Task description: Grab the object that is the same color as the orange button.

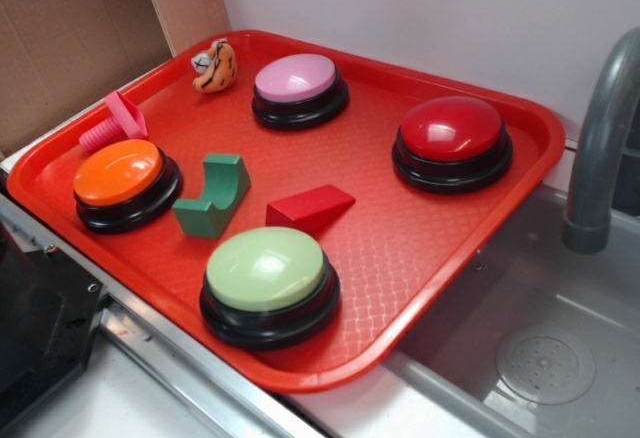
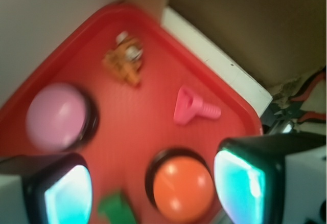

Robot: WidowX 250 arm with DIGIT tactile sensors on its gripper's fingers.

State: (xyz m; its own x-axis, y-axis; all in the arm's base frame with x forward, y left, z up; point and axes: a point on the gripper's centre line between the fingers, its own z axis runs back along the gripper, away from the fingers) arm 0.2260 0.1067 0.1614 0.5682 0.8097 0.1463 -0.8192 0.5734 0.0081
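While I watched the wrist view, my gripper [image 2: 153, 188] hung above the red tray [image 1: 440, 228] with its jaws spread wide and nothing between them; the two fingers [image 2: 66, 193] framed the bottom of the picture, and the orange button [image 2: 183, 188] sat between them below. The small orange-and-cream toy [image 1: 215, 65] lay near the tray's far corner, apart from everything, with the pink-topped button [image 1: 298, 88] just to one side and the pink bolt [image 1: 113, 123] toward the other. From the exterior view I saw the orange button at the tray's left edge, a green arch block [image 1: 212, 196] beside it, then a red wedge [image 1: 310, 206], a green-topped button [image 1: 268, 283] and a red-topped button [image 1: 452, 141].
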